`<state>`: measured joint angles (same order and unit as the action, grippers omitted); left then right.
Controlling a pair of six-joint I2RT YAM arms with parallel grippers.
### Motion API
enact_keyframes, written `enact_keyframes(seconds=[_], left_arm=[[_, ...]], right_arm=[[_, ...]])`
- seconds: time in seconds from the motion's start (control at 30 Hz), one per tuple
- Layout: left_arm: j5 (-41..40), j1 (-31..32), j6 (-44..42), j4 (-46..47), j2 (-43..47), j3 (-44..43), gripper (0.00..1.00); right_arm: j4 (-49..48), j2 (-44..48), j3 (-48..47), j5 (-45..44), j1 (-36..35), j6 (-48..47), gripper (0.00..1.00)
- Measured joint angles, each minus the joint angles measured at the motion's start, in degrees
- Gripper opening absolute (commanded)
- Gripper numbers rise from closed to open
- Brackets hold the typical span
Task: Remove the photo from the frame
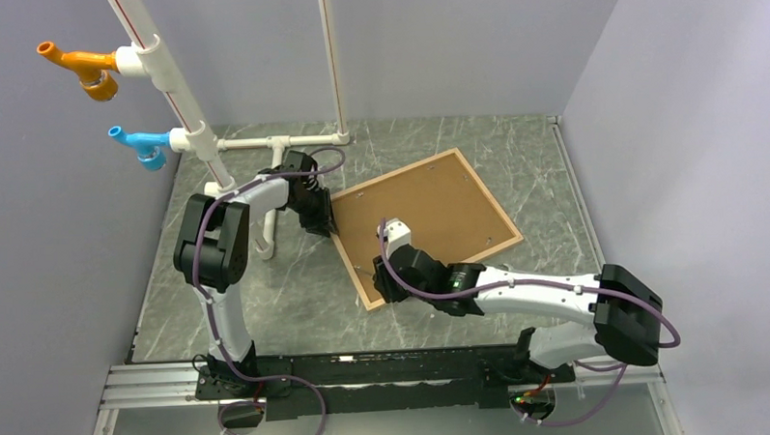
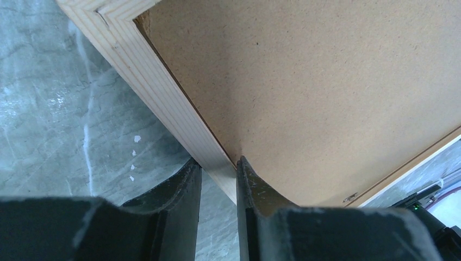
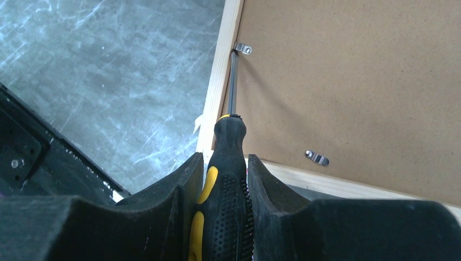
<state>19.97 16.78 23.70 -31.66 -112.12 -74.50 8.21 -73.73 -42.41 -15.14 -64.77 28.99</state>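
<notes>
Right wrist view: holds a black-and-yellow screwdriver (image 3: 224, 185) clenched in the right gripper (image 3: 225, 160), shaft running straight ahead beside one rail of the light-wood frame (image 3: 218, 81) and parallel to it, tip set at a metal turn clip (image 3: 243, 49). Leaves a second clip (image 3: 316, 157) off to the right by the adjoining rail, apart from the tip.

Left wrist view: pinches another stretch of rail in the left gripper (image 2: 218, 163), one finger on each side, pads apparently touching the wood.

Top view: finds the photo (image 1: 429, 211) face down on the marbled table (image 1: 268, 299) between the arms, seated inside the frame, only its plain brown back up. Puts the right arm nearer the clips, so probably calls for swinging the turn clip aside next, left arm steadying. No brand, label or writing legible anywhere.
</notes>
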Motion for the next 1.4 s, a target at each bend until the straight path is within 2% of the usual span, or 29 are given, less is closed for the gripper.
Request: enact_keyframes(seconds=[0.27,0.5,0.7,0.83,0.97,1.17,1.4], left_arm=[[1.2,-0.6,0.0,-0.2,-0.4,-0.3,0.0],[1.8,-0.8,0.0,-0.3,-0.6,-0.4,0.0],[1.7,-0.8,-0.1,-0.4,-0.6,-0.4,0.0],[1.3,-0.8,-0.3,-0.7,-0.6,-0.7,0.0],[0.3,-0.7,-0.6,-1.0,-0.4,-0.8,0.0],[-0.9,-1.3,-1.4,-0.8,-0.2,-1.3,0.01],[-2.4,-2.1,-2.5,-0.5,0.7,-1.2,0.22]], right_arm=[[-3.6,-6.4,-2.7,-5.3,-0.8,0.8,0.0],[-1.2,-11.6,-7.1,-12.4,-1.2,1.7,0.0],[1.6,-10.5,-7.7,-14.1,-0.8,0.6,0.0],[4.4,-4.8,-7.7,-14.3,1.1,-0.5,0.0],[7.2,3.3,-7.5,-14.4,6.9,-0.4,0.0],[13.9,17.9,-2.8,-10.0,22.7,3.2,0.0],[31.0,20.6,-3.1,4.2,35.9,7.1,0.0]])
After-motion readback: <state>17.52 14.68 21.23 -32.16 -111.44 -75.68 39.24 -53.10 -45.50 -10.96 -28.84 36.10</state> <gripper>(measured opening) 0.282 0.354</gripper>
